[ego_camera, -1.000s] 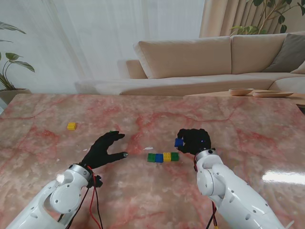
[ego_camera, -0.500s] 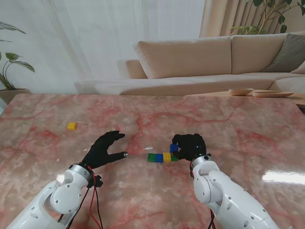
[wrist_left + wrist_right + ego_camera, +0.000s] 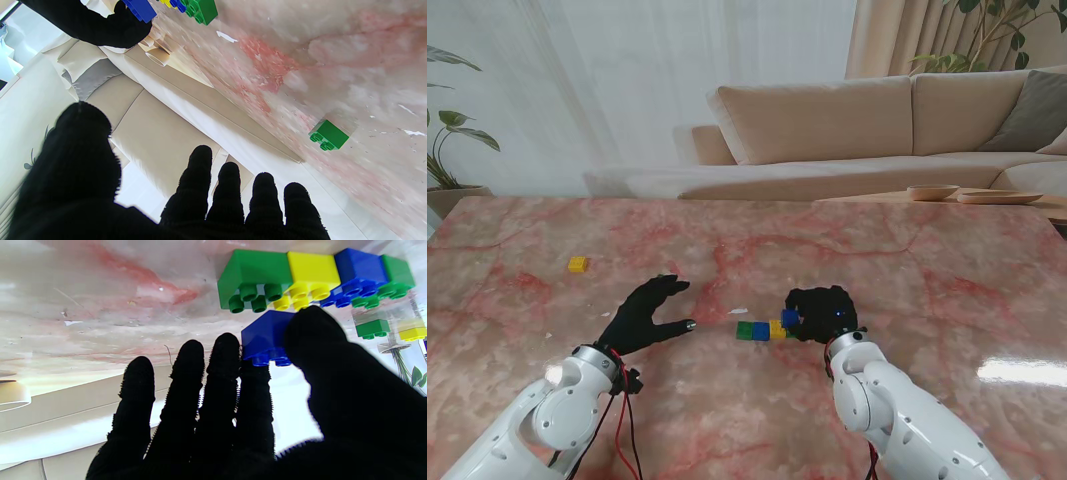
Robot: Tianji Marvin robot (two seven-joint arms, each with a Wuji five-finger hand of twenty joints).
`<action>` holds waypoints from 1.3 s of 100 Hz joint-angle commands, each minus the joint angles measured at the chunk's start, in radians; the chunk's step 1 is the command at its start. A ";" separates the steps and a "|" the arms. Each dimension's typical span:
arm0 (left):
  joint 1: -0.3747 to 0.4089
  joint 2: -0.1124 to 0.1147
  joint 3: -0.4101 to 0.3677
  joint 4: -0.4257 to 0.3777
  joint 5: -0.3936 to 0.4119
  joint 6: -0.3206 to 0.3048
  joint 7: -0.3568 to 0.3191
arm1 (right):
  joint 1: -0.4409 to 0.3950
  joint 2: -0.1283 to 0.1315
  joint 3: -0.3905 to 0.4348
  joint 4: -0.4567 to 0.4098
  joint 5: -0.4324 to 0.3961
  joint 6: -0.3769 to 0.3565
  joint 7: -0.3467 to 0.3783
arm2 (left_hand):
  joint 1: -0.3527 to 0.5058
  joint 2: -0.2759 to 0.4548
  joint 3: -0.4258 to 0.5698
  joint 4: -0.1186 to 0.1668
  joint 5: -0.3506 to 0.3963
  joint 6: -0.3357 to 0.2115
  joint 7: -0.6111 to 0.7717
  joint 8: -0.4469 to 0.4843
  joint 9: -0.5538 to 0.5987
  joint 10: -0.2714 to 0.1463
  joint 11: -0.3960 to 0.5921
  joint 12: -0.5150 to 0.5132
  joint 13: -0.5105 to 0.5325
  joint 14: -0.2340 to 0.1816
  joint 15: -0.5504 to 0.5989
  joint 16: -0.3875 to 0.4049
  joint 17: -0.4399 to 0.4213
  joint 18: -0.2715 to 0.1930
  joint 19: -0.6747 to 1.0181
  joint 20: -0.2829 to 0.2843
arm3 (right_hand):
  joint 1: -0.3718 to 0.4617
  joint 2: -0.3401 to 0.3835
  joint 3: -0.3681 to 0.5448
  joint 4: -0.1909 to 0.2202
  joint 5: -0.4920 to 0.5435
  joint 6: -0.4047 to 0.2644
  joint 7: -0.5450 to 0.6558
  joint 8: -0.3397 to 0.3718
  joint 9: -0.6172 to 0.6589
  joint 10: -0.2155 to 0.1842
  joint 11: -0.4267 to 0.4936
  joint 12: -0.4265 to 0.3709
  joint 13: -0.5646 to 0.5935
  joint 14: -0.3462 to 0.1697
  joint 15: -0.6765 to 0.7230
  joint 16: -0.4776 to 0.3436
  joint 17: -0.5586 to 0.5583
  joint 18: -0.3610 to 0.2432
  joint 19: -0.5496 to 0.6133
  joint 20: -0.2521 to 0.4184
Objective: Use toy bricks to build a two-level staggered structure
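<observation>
A row of bricks (image 3: 760,330) lies on the marble table: green, blue and yellow show in the stand view, and its right end is hidden behind my right hand (image 3: 824,312). The right wrist view shows the whole row: green (image 3: 255,271), yellow (image 3: 310,270), blue (image 3: 357,268), green (image 3: 397,270). My right hand (image 3: 233,406) is shut on a blue brick (image 3: 267,333), pinched between thumb and forefinger. That blue brick (image 3: 790,318) hangs just over the row's green and yellow end. My left hand (image 3: 647,315) rests open to the row's left, fingers spread.
A loose green brick (image 3: 328,135) lies just beyond my left hand's fingers. A loose yellow brick (image 3: 577,264) sits farther away at the left. A sofa (image 3: 847,120) stands past the table's far edge.
My right hand has carried the blue brick left and down, from beside the row's right end to just over it. The left hand has not moved.
</observation>
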 commanded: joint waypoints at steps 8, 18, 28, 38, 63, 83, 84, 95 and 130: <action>0.007 -0.002 0.002 -0.003 0.004 -0.002 0.001 | -0.004 0.001 -0.009 0.014 -0.001 -0.003 0.013 | -0.024 0.024 0.019 0.029 0.016 -0.003 -0.006 -0.003 -0.020 -0.018 -0.022 -0.015 -0.007 -0.051 -0.034 -0.012 -0.010 -0.049 -0.041 0.008 | 0.024 0.019 0.080 -0.017 0.075 -0.061 0.056 0.009 0.008 -0.001 -0.008 0.009 -0.005 -0.001 -0.009 0.009 -0.008 0.003 -0.004 0.004; 0.008 -0.001 0.001 -0.005 0.005 -0.002 -0.001 | -0.001 0.000 -0.013 0.018 -0.001 -0.003 0.010 | -0.023 0.023 0.021 0.029 0.016 -0.003 -0.007 -0.003 -0.020 -0.017 -0.022 -0.015 -0.007 -0.051 -0.034 -0.012 -0.010 -0.048 -0.041 0.008 | 0.023 0.019 0.080 -0.017 0.075 -0.061 0.055 0.010 0.007 -0.001 -0.008 0.009 -0.004 -0.002 -0.009 0.010 -0.008 0.002 -0.004 0.004; 0.009 -0.001 0.001 -0.007 0.005 -0.001 -0.002 | 0.000 0.001 -0.015 0.017 -0.003 -0.002 0.011 | -0.024 0.024 0.021 0.029 0.016 -0.002 -0.007 -0.003 -0.020 -0.017 -0.022 -0.015 -0.007 -0.051 -0.034 -0.012 -0.010 -0.048 -0.041 0.009 | 0.020 0.019 0.080 -0.018 0.074 -0.060 0.053 0.010 0.007 -0.001 -0.008 0.009 -0.005 -0.001 -0.009 0.010 -0.008 0.001 -0.003 0.005; 0.009 0.000 0.001 -0.007 0.005 -0.002 -0.003 | 0.003 0.001 -0.019 0.020 -0.008 -0.001 0.009 | -0.024 0.024 0.022 0.029 0.015 -0.003 -0.007 -0.004 -0.020 -0.018 -0.021 -0.015 -0.007 -0.051 -0.034 -0.012 -0.010 -0.048 -0.041 0.009 | 0.018 0.020 0.080 -0.018 0.075 -0.059 0.052 0.010 0.006 -0.001 -0.008 0.009 -0.005 -0.001 -0.008 0.010 -0.008 0.001 -0.003 0.005; 0.013 0.001 -0.001 -0.011 0.006 0.000 -0.007 | 0.011 0.001 -0.028 0.025 -0.005 -0.001 0.012 | -0.025 0.023 0.023 0.029 0.016 -0.003 -0.006 -0.004 -0.019 -0.017 -0.020 -0.014 -0.007 -0.050 -0.034 -0.012 -0.010 -0.047 -0.043 0.008 | 0.016 0.021 0.082 -0.018 0.075 -0.058 0.048 0.013 0.004 0.000 -0.008 0.008 -0.006 -0.002 -0.008 0.011 -0.008 0.001 -0.002 0.007; 0.014 0.001 -0.004 -0.013 0.008 -0.001 -0.009 | 0.018 0.001 -0.037 0.031 -0.002 0.005 0.020 | -0.025 0.023 0.025 0.029 0.015 -0.002 -0.006 -0.004 -0.020 -0.017 -0.019 -0.014 -0.007 -0.050 -0.033 -0.012 -0.010 -0.047 -0.043 0.009 | 0.012 0.020 0.083 -0.017 0.077 -0.056 0.045 0.015 0.004 0.000 -0.008 0.007 -0.006 -0.001 -0.008 0.012 -0.009 0.001 -0.002 0.008; 0.015 0.001 -0.004 -0.013 0.008 -0.001 -0.009 | 0.018 0.001 -0.037 0.031 -0.003 0.005 0.020 | -0.025 0.023 0.025 0.029 0.015 -0.003 -0.006 -0.004 -0.020 -0.018 -0.019 -0.014 -0.007 -0.049 -0.033 -0.012 -0.010 -0.047 -0.043 0.009 | 0.011 0.020 0.083 -0.017 0.076 -0.057 0.045 0.015 0.004 0.000 -0.008 0.007 -0.006 -0.001 -0.008 0.012 -0.008 0.001 -0.002 0.008; 0.015 0.001 -0.005 -0.014 0.008 -0.001 -0.010 | 0.022 0.001 -0.040 0.035 0.000 0.007 0.023 | -0.025 0.021 0.026 0.029 0.016 -0.004 -0.005 -0.004 -0.020 -0.017 -0.019 -0.014 -0.006 -0.050 -0.033 -0.011 -0.010 -0.049 -0.044 0.009 | 0.010 0.020 0.084 -0.017 0.075 -0.054 0.042 0.015 0.002 0.001 -0.008 0.007 -0.008 -0.002 -0.009 0.012 -0.009 0.000 -0.002 0.008; 0.016 0.002 -0.005 -0.015 0.006 -0.003 -0.015 | 0.025 0.002 -0.044 0.037 -0.002 0.017 0.032 | -0.026 0.020 0.028 0.028 0.015 -0.005 -0.005 -0.004 -0.020 -0.017 -0.020 -0.014 -0.006 -0.051 -0.033 -0.011 -0.010 -0.050 -0.046 0.008 | 0.008 0.020 0.085 -0.016 0.076 -0.052 0.038 0.021 -0.002 0.000 -0.006 0.006 -0.010 -0.002 -0.009 0.013 -0.011 0.000 -0.002 0.009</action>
